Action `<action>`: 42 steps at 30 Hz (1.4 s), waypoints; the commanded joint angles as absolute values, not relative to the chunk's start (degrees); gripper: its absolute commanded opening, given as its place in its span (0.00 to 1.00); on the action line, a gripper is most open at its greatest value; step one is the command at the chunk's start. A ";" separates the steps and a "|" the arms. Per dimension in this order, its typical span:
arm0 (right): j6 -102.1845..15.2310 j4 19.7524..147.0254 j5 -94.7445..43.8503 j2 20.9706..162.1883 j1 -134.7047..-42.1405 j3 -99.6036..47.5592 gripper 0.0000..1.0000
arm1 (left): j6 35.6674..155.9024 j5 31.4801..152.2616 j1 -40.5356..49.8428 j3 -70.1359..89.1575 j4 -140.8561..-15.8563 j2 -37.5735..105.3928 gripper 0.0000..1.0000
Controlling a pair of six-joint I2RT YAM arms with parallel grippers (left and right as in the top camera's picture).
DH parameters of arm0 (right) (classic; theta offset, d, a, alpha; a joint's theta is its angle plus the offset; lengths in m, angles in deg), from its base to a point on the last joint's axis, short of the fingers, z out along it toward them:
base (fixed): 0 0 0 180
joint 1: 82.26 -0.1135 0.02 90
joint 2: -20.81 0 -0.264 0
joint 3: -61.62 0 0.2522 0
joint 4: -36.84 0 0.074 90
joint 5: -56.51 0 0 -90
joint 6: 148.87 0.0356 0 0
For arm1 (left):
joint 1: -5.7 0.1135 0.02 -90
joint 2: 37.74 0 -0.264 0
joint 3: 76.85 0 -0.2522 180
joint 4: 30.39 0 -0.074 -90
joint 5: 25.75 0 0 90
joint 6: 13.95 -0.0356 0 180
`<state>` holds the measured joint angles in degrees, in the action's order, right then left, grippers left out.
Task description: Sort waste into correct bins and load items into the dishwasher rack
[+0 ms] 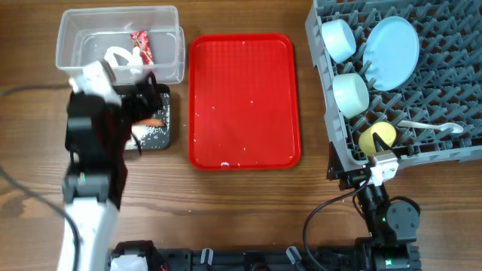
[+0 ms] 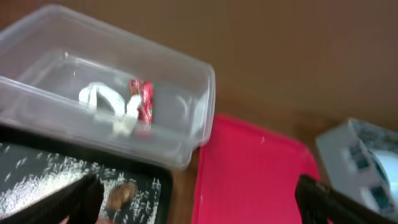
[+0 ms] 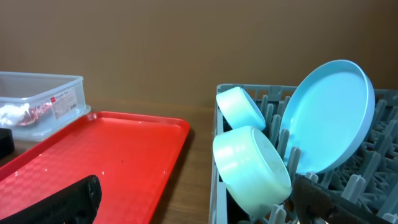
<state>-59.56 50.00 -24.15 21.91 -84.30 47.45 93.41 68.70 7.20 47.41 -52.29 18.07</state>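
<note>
- Right claw (image 3: pixel 193 186): at 5 o'clock on the table (image 1: pixel 248 203), fingers apart and empty, near the corner of the grey dishwasher rack (image 1: pixel 452 45).
- Left claw (image 2: pixel 198 186): at 9 o'clock, fingers apart and empty, over the black tub (image 2: pixel 158 186).
- The black tub holds loose white rice (image 2: pixel 37 180), a brown scrap (image 2: pixel 121 194) and an orange carrot (image 1: pixel 153 121).
- Red tray (image 1: pixel 242 90): centre, with a few white specks.
- Rack, 2 o'clock: yellow cup (image 1: pixel 376 138), white spoon (image 1: pixel 429 126), two pale blue bowls (image 1: pixel 350 92) (image 1: pixel 337 39), and a plate (image 1: pixel 392 51) on edge.
- Clear tub (image 1: pixel 169 30), 11 o'clock: red wrapper (image 1: pixel 141 45) and white tissue (image 1: pixel 117 56).
</note>
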 commanded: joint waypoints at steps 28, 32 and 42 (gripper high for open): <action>-58.73 49.89 -24.50 21.41 -84.32 47.56 1.00 | 85.44 66.32 8.07 89.05 -48.55 -37.60 1.00; -58.73 49.89 -24.50 21.41 -84.32 47.56 1.00 | 85.46 66.32 8.07 89.05 -48.49 -37.57 1.00; -58.71 49.87 -24.50 21.41 -84.32 47.56 1.00 | 85.46 66.32 8.07 89.05 -48.49 -37.57 1.00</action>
<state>-59.56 50.16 -24.15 21.91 -84.30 47.45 86.33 67.11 7.70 88.68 -48.27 -36.96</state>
